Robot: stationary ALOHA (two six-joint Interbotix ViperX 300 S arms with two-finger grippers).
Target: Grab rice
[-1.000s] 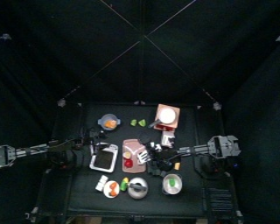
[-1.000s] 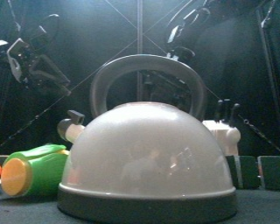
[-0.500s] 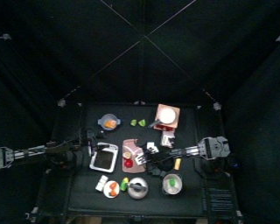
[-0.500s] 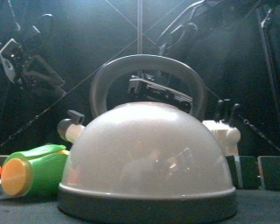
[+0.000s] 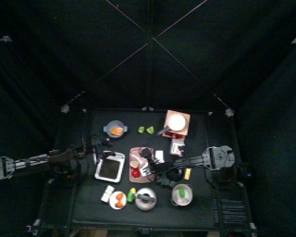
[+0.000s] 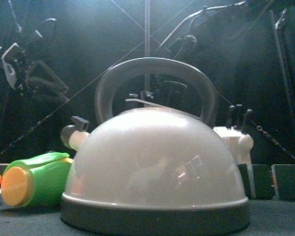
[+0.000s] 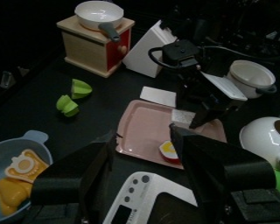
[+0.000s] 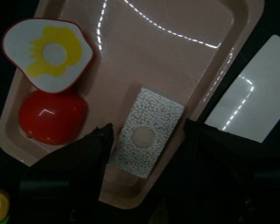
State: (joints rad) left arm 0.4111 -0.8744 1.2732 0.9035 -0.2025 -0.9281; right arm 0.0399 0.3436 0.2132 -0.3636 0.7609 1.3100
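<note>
The rice [image 8: 149, 133] is a speckled white slab lying flat on the pink tray [image 8: 201, 61], beside a red tomato [image 8: 52, 116] and a fried egg [image 8: 53, 51]. My right gripper [image 8: 152, 131] hangs open just above the slab, one jaw on each side of it and not touching it. From above, this gripper [image 5: 159, 168] is over the pink tray [image 5: 141, 162]. At table level its jaws are hidden behind the kettle. My left gripper [image 7: 146, 140] is open and empty, left of the tray.
A white kettle [image 6: 157, 166] and a toy corn cob in a green husk are at the front edge. Around the tray are a white scale [image 5: 110, 168], a blue bowl [image 5: 115, 130], a wooden box with a bowl [image 5: 177, 121], lime pieces [image 7: 70, 96] and a white card [image 8: 250, 92].
My right arm has reached further left over the tray and dropped lower, its jaws spreading slightly. The left arm has stayed where it was.
</note>
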